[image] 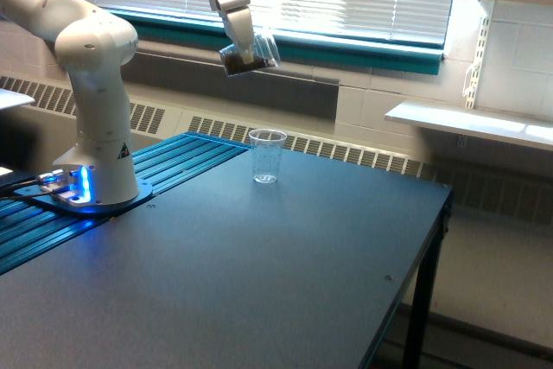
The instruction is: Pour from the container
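Claw (244, 45) high over the far side of the table (285, 283), clamped on the container (251, 54). The container is a clear, rounded cup with dark brown granules inside, tilted with its mouth toward the exterior view's right and its base toward the claw. The granules sit heaped at the low end near the base. None seen at the lip and nothing falling.

Well below the claw and a little to the exterior view's right stands a second clear cup (267, 156), narrow and tapered, upright on the table. It looks empty, though it is too small to be sure of the bottom.

Progress, as judged: the container is lifted and partly tipped, but the pour itself looks undone, with the load still in the held cup. Left to do: line the mouth up over the cup below, likely come lower, then tip further until the granules run out.

Arm base (95, 174) stands far below the claw, toward the exterior view's left.
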